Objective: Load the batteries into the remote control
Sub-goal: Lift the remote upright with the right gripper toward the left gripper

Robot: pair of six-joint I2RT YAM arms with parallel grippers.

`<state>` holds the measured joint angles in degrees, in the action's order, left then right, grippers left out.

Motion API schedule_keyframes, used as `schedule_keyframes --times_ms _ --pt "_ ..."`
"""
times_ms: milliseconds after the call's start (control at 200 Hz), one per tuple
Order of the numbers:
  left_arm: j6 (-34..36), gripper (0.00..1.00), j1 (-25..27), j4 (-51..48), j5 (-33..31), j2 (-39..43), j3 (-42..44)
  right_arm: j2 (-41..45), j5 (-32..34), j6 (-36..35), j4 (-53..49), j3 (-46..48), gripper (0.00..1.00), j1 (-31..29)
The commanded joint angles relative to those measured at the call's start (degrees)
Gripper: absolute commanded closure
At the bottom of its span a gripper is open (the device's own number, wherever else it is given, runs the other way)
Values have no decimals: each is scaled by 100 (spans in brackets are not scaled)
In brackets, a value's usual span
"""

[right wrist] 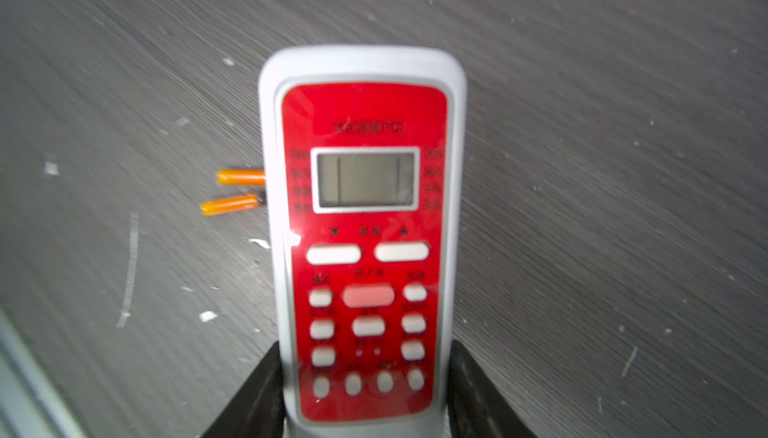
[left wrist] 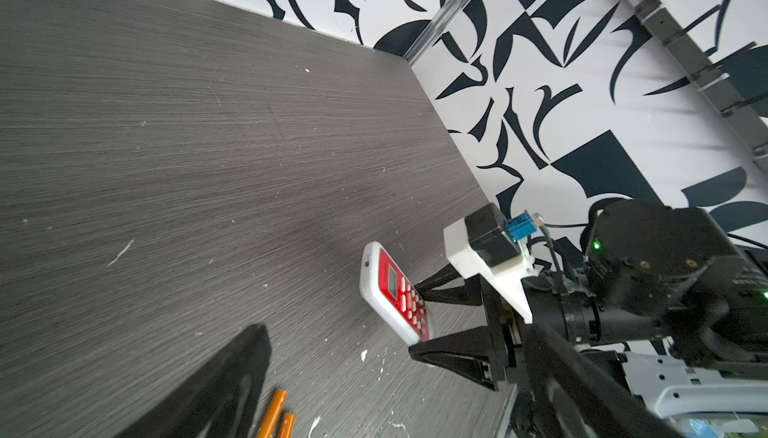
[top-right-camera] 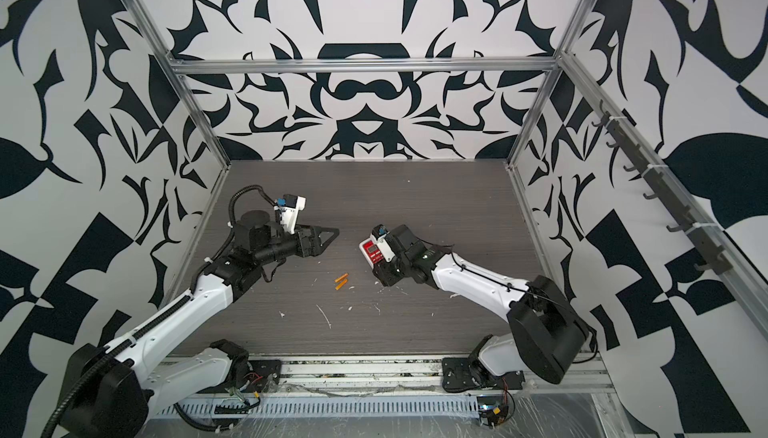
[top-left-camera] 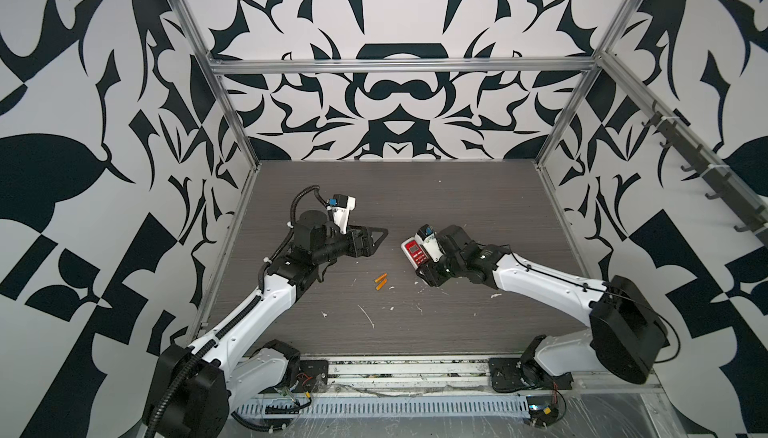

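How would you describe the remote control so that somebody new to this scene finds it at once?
Look at the dark wood-grain table, then at the right gripper near its middle. Its jaws are shut on the remote control, a white oblong handset. Its red face, grey screen and white buttons set it apart from the two batteries lying on the table beside it.

Two matching arms: glossy white shells on the long links, matte black housings at every joint. The left arm point(top-left-camera: 266, 303) carries black ribbed cable conduit along its length, looping up at the wrist. The right arm point(top-left-camera: 540, 286) shows a thin black cable and small dark screws. Each wrist wears a white camera bracket point(top-left-camera: 343, 211) with a blue connector. Fingers point(left wrist: 453, 352) are black, triangular, pointed. A green light point(left wrist: 596, 245) glows on the right wrist housing.
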<state>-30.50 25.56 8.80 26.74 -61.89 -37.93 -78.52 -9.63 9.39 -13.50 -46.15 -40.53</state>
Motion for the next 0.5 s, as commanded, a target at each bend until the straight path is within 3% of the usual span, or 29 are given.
schedule_keyframes --times_ms 0,495 --pt "-161 1 27 531 473 105 149 419 -811 167 748 190 74 130" --pt "-115 1 490 1173 1072 57 121 1390 -2583 716 2295 652 74 441"
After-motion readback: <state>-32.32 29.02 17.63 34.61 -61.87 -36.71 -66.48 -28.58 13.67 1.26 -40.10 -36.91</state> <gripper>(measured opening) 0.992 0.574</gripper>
